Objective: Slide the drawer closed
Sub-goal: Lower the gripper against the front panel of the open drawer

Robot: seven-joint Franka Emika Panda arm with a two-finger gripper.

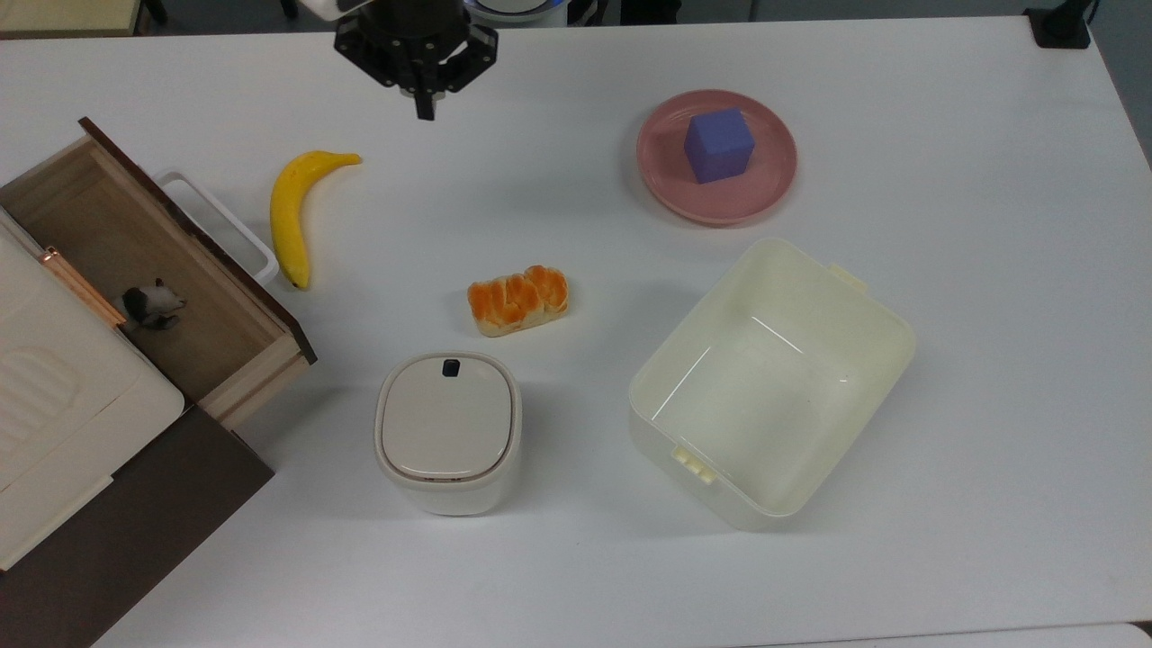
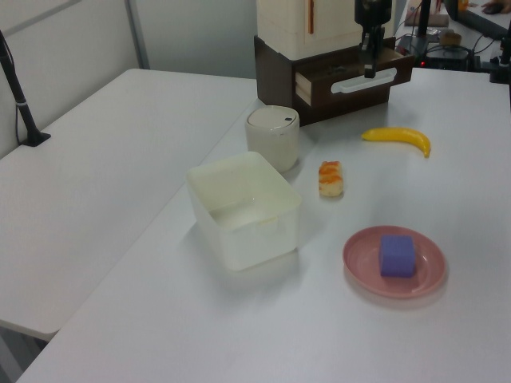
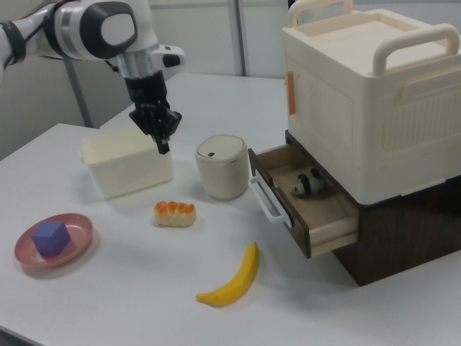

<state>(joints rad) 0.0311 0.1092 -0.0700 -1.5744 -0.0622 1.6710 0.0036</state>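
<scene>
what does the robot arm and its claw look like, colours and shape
The arm is built of rounded, glossy white segments with dark grey to black joint caps and bands. At its end sits a black wrist block carrying the claw, also black, whose two slim fingers taper to a narrow tip. From above, the claw shows a chunky black housing with small screw heads.

Top view: overhead, looking straight down on the table (image 1: 576, 576), cabinet (image 1: 135, 531) at 8 o'clock, pink plate (image 1: 657, 180) at 1 o'clock. Left view: oblique, from the plate end, facing along the table toward the cabinet (image 2: 275, 72) at 12 o'clock, mid distance. Right view: lower, nearer, from the opposite side; cabinet (image 3: 410, 231) at 3 o'clock, plate (image 3: 21, 252) at 8 o'clock. All three share the central tabletop with the banana (image 1: 290, 216).
</scene>
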